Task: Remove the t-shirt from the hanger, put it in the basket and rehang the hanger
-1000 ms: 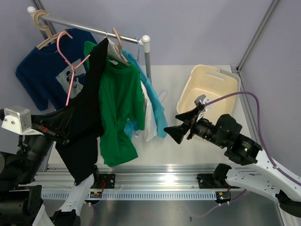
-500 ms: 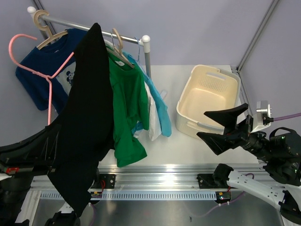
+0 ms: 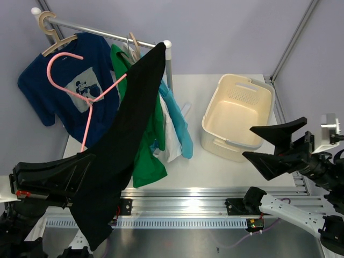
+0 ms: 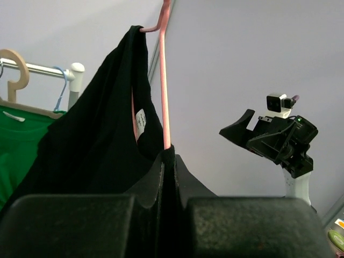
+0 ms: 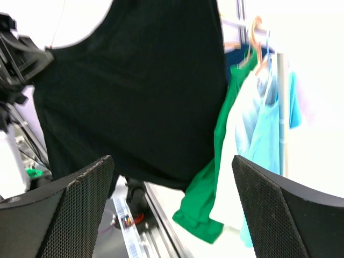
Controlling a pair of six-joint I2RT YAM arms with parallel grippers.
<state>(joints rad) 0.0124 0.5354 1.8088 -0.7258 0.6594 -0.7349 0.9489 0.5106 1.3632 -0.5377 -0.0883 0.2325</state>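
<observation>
Black t-shirt [image 3: 129, 123] on pink hanger [image 4: 165, 80], near left; left hand [image 4: 168, 161] clamped on hanger wire. Right hand [image 3: 248, 142], near right: spread wide, holding nothing.

1. Lighting the top view evenly and brightly from overhead, casting only soft, faint shadows on the bench [image 3: 199, 161].
2. Glaring white off the metal rail [image 3: 196, 205] at the near edge.
3. Blowing out the background to white in the right wrist view, slightly blurring the black t-shirt [image 5: 134, 80].
4. Leaving the left fingers [image 4: 70, 226] dark and out of focus, close to the lens in the left wrist view.
</observation>
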